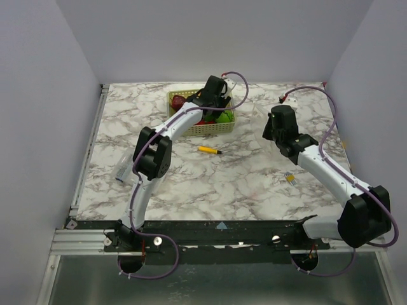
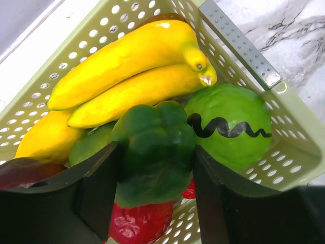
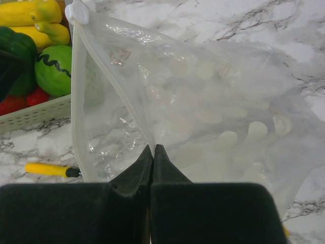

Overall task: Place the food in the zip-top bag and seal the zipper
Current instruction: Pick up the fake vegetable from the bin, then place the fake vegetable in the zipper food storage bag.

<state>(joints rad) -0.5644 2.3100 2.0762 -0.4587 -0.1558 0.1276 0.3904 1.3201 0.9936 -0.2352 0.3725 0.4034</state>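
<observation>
In front of the basket, a thin yellow stick with a black tip (image 1: 210, 150) lay loose on the white marble-patterned tabletop (image 1: 241, 184), no part of the job. Beyond it, the right claw (image 3: 153, 148) had its two black fingers pressed together on one lip of the floppy clear plastic zip-top bag (image 3: 213, 101), pinching it at the narrow pale zipper strip (image 3: 77, 91). We judged that this hold had one purpose. Drawing one lip away from the other held the mouth gaping toward the basket, so food could go in without a second hand on the bag. The bag looked empty of food and the zipper was unsealed, its small white slider (image 3: 76, 12) at the far end.

Farther back, the left claw (image 2: 156, 152) reached down into the pale yellow-green perforated plastic basket (image 2: 284, 152), where all the food sat. Its fingers stood partway apart, one on each side of the glossy green toy pepper (image 2: 152, 122), and both inner faces appeared to touch it. We read this as a grip on the pepper, though it rested in the pile, not lifted. Around it lay two yellow toy bananas (image 2: 127, 61), a round green toy fruit with a black squiggle (image 2: 238, 117) and a crinkled red toy piece (image 2: 139, 223). The pepper sat on top, which was likely why it was taken first.
</observation>
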